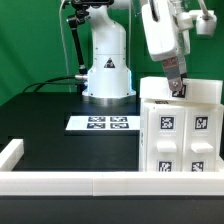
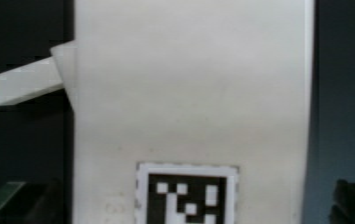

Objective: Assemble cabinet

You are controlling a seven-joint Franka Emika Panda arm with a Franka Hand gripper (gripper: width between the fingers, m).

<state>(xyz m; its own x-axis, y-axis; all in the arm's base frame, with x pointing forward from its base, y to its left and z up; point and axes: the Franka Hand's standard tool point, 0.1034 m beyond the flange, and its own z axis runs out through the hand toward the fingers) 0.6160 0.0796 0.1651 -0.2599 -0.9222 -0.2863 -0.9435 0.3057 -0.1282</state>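
1. At the exterior view's left, a low white border rail (image 1: 12, 152) turns the corner and runs along the front edge of the black table (image 1: 45, 115).
2. Further right, the marker board (image 1: 99, 124) lies flat on the table in front of the arm's white base (image 1: 107, 72).
3. At the exterior view's right stands the cabinet (image 1: 177, 128), a white box with black-and-white tags on its front, just behind the front rail.
4. Above it the gripper (image 1: 179, 91) points down at the cabinet's top edge; whether it touches cannot be told.
5. In the wrist view the white piece on top of the cabinet fills the space between the dark fingertips (image 2: 0, 205), which stand spread wide on either side, clear of it.
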